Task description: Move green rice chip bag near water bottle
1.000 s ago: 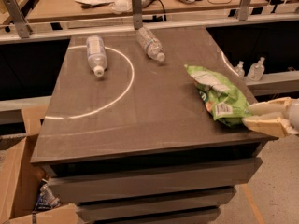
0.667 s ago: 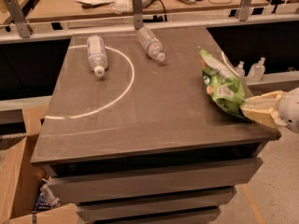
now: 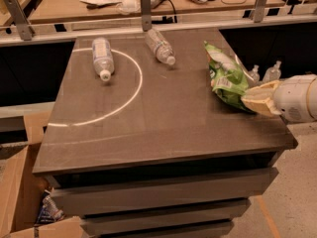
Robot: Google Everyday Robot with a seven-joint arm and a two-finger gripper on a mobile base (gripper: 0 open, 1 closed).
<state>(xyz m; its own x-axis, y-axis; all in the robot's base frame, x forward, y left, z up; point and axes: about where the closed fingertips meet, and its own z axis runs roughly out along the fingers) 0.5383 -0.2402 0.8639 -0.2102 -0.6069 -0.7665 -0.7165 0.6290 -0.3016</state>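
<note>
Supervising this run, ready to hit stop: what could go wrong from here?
1. The gripper, at the right edge of the table, pinches only one end of the crumpled lime-green foil chip bag; it might slip free.
2. The clear ribbed plastic water bottle lies on its side; a nudge from the bag could roll it.

Gripper (image 3: 247,101), clamping the green rice chip bag (image 3: 224,76), hangs at the table's (image 3: 148,133) right edge. Front and centre lie open; water bottle (image 3: 160,46) and paler bottle (image 3: 102,58) obstruct the back edge.
</note>
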